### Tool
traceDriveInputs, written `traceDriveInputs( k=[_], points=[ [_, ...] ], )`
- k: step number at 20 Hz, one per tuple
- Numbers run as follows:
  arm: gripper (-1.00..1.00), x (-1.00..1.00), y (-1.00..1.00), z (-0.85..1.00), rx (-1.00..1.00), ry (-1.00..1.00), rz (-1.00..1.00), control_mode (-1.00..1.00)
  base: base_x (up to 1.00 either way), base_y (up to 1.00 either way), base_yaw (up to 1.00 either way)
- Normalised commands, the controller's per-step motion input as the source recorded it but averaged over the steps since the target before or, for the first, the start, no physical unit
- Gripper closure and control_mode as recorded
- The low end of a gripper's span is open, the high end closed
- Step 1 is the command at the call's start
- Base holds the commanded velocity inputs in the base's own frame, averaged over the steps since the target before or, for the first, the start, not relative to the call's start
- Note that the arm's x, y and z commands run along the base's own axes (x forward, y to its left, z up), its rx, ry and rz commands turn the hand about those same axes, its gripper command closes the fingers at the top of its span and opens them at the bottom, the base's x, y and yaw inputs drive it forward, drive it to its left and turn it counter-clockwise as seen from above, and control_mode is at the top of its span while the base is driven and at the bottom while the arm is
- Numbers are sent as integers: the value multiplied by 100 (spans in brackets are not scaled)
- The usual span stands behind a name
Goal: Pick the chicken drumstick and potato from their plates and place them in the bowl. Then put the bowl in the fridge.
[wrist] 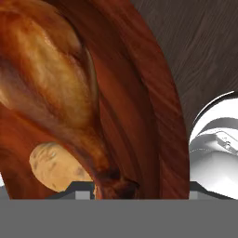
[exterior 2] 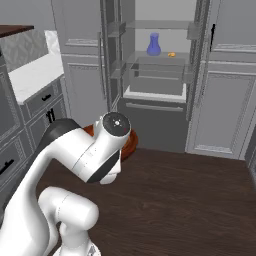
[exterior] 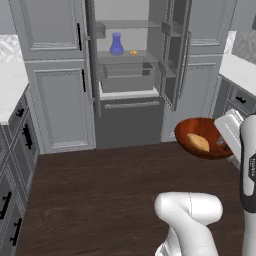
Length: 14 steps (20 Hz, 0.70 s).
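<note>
Wooden bowl (exterior: 202,137) carried in the air above the dark wood floor (exterior: 100,195), off to the right of the open fridge (exterior: 130,75), gripped at its right rim by the hand (exterior: 226,142). Hand clamped on the bowl's rim, fingers part-way closed around it. Inside the bowl, chicken drumstick (wrist: 51,79) lying large across the hollow in the hand view, with the potato (wrist: 53,167) just beside its lower end, touching it. From the left base view, one pale tan lump visible in the bowl; cannot tell which of the two. Fridge doors swung wide, glass shelves showing, a blue vase (exterior: 116,45) and a small orange item (exterior: 133,52) on the lower shelf. In the right base view, bowl mostly hidden behind the arm's wrist.
</note>
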Motion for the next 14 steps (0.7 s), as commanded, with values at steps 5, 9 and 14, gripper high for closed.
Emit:
traceDriveInputs(
  k=[5,9,14],
  points=[
    [100,0,0,0,0,0,0,100,100,-14,5],
    [100,0,0,0,0,0,0,100,100,2,0],
    [100,0,0,0,0,0,0,100,77,-3,1]
  ],
)
